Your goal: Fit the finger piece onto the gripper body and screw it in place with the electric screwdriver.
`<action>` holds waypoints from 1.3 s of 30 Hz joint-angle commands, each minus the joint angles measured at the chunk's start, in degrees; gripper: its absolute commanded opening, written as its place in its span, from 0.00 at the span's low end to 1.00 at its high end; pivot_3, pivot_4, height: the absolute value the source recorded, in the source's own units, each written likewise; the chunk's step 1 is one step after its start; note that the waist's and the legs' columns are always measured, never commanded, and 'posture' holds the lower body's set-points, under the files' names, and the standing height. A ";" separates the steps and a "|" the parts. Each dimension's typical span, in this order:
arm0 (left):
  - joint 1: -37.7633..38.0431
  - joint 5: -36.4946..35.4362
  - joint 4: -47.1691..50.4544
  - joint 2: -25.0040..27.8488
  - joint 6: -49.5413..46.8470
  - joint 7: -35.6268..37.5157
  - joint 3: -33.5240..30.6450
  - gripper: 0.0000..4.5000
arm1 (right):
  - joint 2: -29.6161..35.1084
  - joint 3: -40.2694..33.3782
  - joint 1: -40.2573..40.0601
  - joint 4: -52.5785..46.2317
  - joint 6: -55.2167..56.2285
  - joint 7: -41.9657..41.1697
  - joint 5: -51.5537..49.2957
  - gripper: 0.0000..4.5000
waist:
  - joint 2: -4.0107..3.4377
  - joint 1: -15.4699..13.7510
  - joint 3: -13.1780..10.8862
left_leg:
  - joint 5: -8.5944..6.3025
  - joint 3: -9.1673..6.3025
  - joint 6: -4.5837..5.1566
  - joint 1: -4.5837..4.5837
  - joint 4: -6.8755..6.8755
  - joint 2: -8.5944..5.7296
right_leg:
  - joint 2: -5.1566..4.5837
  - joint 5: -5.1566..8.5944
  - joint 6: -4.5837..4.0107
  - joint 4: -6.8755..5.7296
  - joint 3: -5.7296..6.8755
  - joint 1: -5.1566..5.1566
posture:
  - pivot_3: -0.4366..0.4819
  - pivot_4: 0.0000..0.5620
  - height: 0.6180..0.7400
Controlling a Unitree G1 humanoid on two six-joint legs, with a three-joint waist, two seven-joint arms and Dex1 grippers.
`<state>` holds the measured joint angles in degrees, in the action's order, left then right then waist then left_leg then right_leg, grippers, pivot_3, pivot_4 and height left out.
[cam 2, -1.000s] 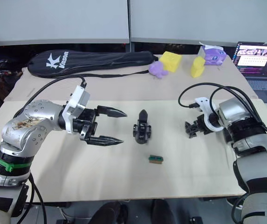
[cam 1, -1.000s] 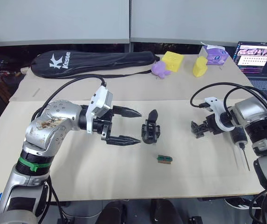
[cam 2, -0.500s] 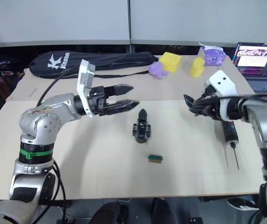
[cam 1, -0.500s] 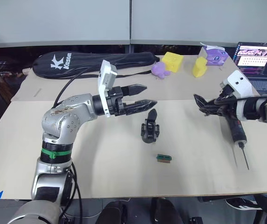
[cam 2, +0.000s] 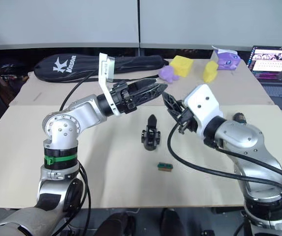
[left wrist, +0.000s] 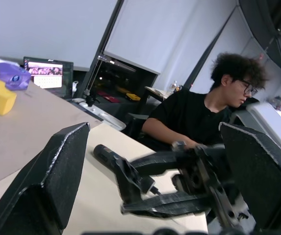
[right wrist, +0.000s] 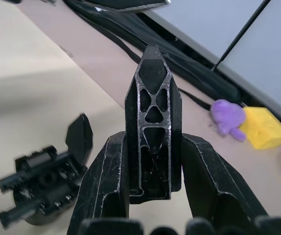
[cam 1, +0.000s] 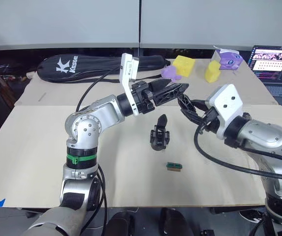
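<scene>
Centrally on the tabletop (cam 1: pixel 42 147) sits the gripper body (cam 1: pixel 159 136), its one pointed finger aimed toward 12 o'clock, with bare surface all round it. A small green block (cam 1: pixel 173 166) lies near it at about 5 o'clock, apart from it. Above the body the two arms meet: the left pincer (cam 1: pixel 174 91) hangs at roughly 12 o'clock from it, raised off the surface, its two fingers spread and nothing between them. The right pincer (cam 1: pixel 186 104) is just beside it, at about 2 o'clock from the body, clenched on the finger piece (right wrist: pixel 152 122), which stands up between the pincer's fingers with its tip pointing away from the wrist. The two pincers nearly touch tip to tip; whether they do, I cannot tell.

A cable loops from the right arm down over the tabletop at 3 o'clock from the body. Along the far edge lie a long black racket bag (cam 1: pixel 96 65), a purple toy (cam 1: pixel 169 73), two yellow blocks (cam 1: pixel 184 64) and a purple box (cam 1: pixel 228 58); a laptop (cam 1: pixel 272 61) stands at the far right corner. The electric screwdriver (cam 2: pixel 238 118) shows only as a dark end behind the right arm. A person (left wrist: pixel 206 122) in a black shirt sits beyond the tabletop's right side. The near half and the left side lie open.
</scene>
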<state>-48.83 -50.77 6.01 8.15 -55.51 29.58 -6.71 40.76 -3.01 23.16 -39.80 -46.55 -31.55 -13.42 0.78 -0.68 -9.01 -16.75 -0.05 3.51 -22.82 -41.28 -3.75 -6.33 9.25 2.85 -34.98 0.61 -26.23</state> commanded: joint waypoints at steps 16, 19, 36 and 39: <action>-1.38 -4.94 -3.36 -5.49 -3.26 -8.53 -2.44 0.39 | -2.11 -1.78 -0.69 -0.06 9.31 2.41 1.34 0.25 | 0.01 -0.01 0.00 | 0.01 0.02 0.00 0.14 0.02 0.01 | 0.01 0.01 -0.01 0.02 -0.04 0.09 | 0.48 0.27 0.86; -1.39 -3.78 -3.89 -6.03 -2.30 -9.53 -2.18 0.27 | -2.73 -1.54 0.58 -0.30 8.44 2.93 0.96 0.25 | 0.01 -0.01 -0.01 | 0.01 0.02 0.00 0.14 0.02 0.01 | 0.01 0.01 -0.01 0.03 -0.05 0.10 | 0.48 0.27 0.86; -6.90 4.33 -9.35 1.91 4.41 7.04 5.44 0.00 | 2.65 -5.38 6.70 -3.52 -1.40 -4.38 -9.34 0.99 | 0.01 0.10 -0.01 | 0.01 0.03 0.02 0.13 0.06 0.03 | 0.06 0.01 -0.02 0.05 -0.02 0.08 | 0.48 0.27 0.86; -7.18 8.11 -7.15 10.28 11.69 27.38 12.17 0.00 | 6.30 -16.46 12.19 2.58 -14.16 -14.48 -34.31 0.99 | 0.02 0.24 -0.02 | -0.02 0.05 0.08 0.12 0.10 0.04 | 0.04 0.01 -0.02 0.08 -0.03 0.09 | 0.48 0.27 0.86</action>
<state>-54.54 -44.06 -3.56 16.56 -47.76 47.40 3.03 44.83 -12.28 32.23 -39.08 -55.38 -41.56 -36.41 0.80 -0.44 -9.03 -16.78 0.03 3.61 -22.74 -41.20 -3.71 -6.31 9.26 2.82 -34.84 0.56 -26.16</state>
